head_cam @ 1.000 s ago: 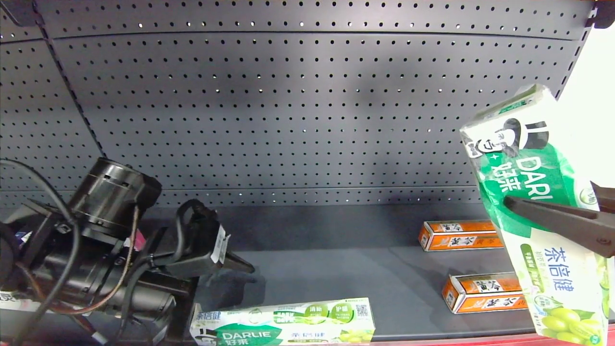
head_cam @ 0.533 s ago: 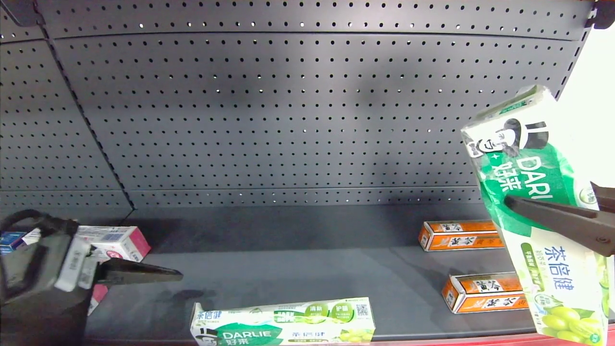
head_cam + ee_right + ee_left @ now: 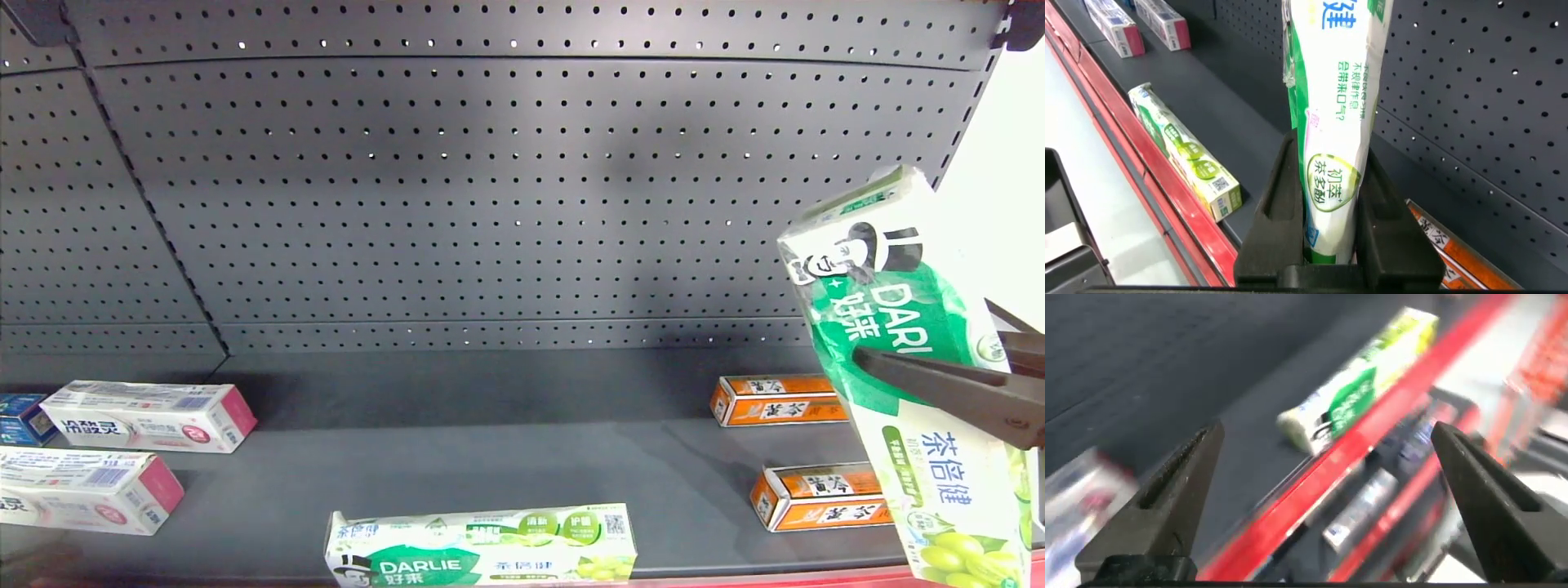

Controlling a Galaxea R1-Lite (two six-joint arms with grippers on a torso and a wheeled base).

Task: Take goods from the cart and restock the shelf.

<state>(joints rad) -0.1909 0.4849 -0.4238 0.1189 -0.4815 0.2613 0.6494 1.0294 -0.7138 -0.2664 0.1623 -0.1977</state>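
My left wrist feed is smeared. I can just make out the left pincer (image 3: 1327, 431) spread wide, nothing in it, and the lying green box (image 3: 1360, 384) beyond its tips. The held toothpaste box (image 3: 906, 327) runs off the bottom of the head view and hides one finger. The right pincer (image 3: 927, 363) is clamped on it mid-length, up off the shelf (image 3: 490, 441). The carton is white and green with grapes printed low, its top leaning left. Two orange boxes (image 3: 780, 398) (image 3: 824, 494) lie just left of the right pincer, lower down. Two pink-ended boxes (image 3: 147, 415) (image 3: 82, 488) sit far left.
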